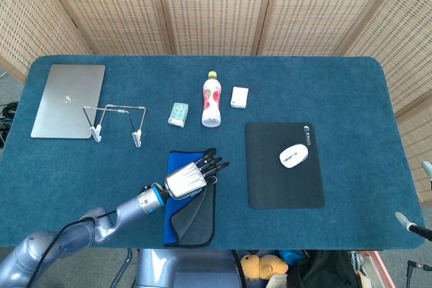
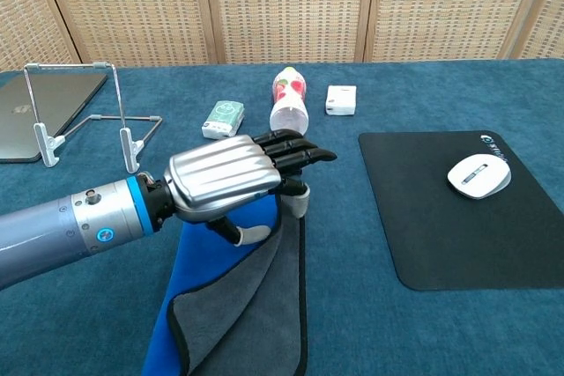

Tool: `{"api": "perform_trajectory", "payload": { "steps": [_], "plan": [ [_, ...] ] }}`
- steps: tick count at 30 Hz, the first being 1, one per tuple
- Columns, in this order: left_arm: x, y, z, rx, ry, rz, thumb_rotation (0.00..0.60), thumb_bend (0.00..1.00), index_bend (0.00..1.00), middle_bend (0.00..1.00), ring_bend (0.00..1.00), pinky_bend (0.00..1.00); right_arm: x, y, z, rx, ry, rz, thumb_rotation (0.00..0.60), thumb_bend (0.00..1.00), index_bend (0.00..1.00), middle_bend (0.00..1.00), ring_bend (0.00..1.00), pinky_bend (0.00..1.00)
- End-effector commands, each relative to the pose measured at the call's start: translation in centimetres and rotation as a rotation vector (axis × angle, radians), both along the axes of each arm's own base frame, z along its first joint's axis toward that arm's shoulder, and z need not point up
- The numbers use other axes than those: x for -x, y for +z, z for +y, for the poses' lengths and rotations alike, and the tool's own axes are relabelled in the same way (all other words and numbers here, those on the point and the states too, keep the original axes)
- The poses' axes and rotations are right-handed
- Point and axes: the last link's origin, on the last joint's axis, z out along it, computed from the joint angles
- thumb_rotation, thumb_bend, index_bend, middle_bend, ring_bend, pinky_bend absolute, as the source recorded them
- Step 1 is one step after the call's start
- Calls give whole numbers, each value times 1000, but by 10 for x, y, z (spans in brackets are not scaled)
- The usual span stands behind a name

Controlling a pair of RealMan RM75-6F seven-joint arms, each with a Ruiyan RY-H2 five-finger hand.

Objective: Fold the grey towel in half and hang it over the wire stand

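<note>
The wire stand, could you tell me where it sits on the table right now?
In the head view, the wire stand stands upright on the table's left side, just right of the closed laptop and left of the small green box.

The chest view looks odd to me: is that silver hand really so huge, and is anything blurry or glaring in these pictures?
Chest view: the left hand looms large only because it is near the lens; highlights streak its silver back. Head view: the same hand looks small, light is even, shadows faint, and the grey towel stays sharp.

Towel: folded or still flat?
Mid-fold: the left hand holds the towel edge turned over, blue underside showing, edges not yet aligned.
</note>
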Motion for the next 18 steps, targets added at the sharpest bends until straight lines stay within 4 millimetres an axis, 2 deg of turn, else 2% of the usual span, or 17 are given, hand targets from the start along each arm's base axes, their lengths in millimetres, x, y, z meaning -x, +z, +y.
{"api": "perform_trajectory", "payload": {
  "steps": [1, 8, 13, 15, 18],
  "plan": [
    [-1, 5, 2, -4, 3, -14, 600, 328, 0, 0, 0, 0, 0, 0, 0, 1, 0, -1, 600, 0, 0, 0, 0, 0],
    [-3, 21, 1, 8, -1, -56, 600, 312, 0, 0, 0, 0, 0, 0, 0, -1, -1, -1, 600, 0, 0, 0, 0, 0],
    [7, 55, -5, 13, -54, -48, 600, 310, 0, 0, 0, 0, -1, -2, 1, -6, 1, 5, 600, 0, 0, 0, 0, 0],
    [11, 70, -10, 11, -86, -30, 600, 312, 44, 0, 0, 0, -1, -3, 1, -10, 2, 6, 600, 0, 0, 0, 0, 0],
    [17, 88, -20, 47, -86, -17, 600, 312, 183, 0, 0, 0, -2, -3, 0, -12, 2, 8, 600, 0, 0, 0, 0, 0]
  ]
}}
